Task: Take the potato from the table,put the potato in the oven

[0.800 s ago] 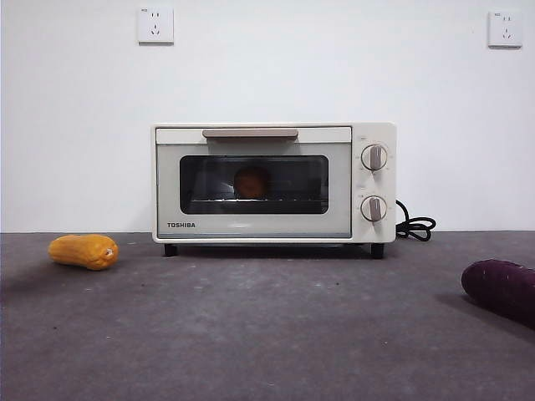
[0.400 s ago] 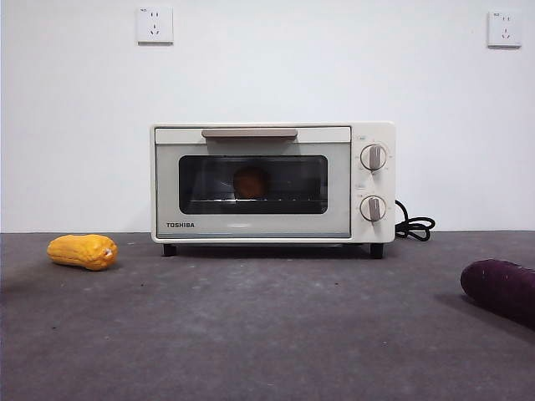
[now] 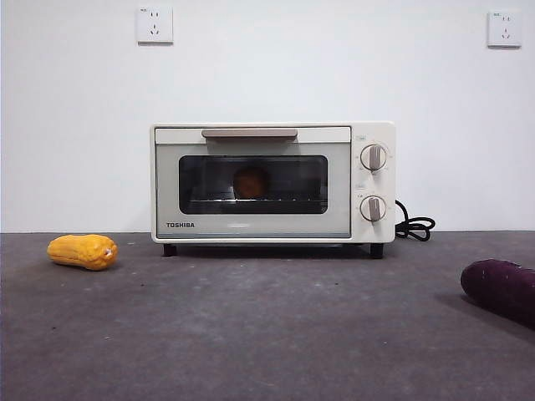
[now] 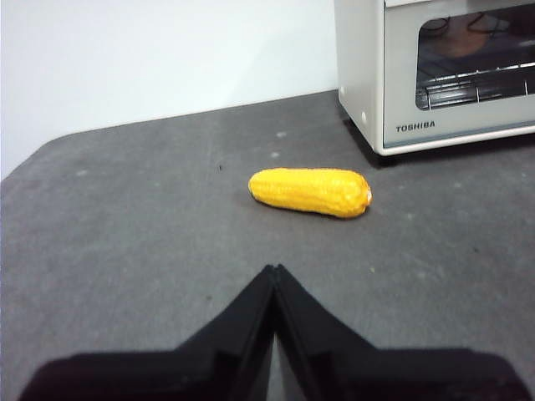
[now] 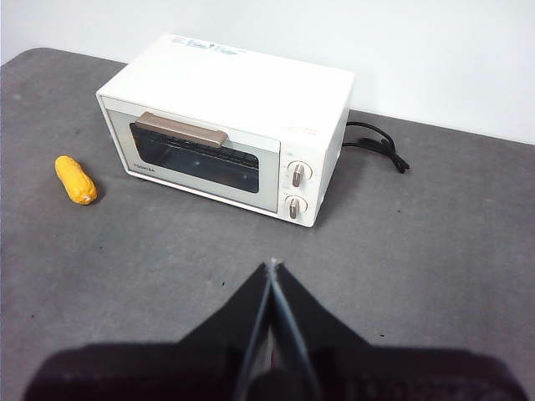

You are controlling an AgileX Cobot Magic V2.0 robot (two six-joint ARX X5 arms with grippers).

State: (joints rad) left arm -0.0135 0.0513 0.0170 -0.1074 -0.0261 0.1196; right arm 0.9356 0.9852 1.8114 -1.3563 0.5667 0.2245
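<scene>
- Potato (image 3: 251, 182) sits inside the oven (image 3: 272, 182), on the wire rack, seen through the dark glass at roughly centre. Door looks closed, bar handle (image 3: 249, 133) up against the top edge.
- Left gripper (image 4: 275, 276): jaws pressed together, holding nothing. It hangs low over the table (image 3: 251, 334); corn cob (image 4: 310, 191) lies at its 12 o'clock, oven further off at about 2.
- Right gripper (image 5: 272, 269): jaws also together, empty, raised well above the table, oven at its 11 to 12 o'clock.
- Purple item (image 3: 500, 291) lies at 4 o'clock of the oven in the front view, well apart from it.
- Judgement: task looks essentially finished; the step in hand is retreat and rest.
- To do it well: keep both arms clear of the handle, knobs (image 3: 373, 157) and cord (image 3: 415, 225), and disturb neither the cob nor the purple item.
</scene>
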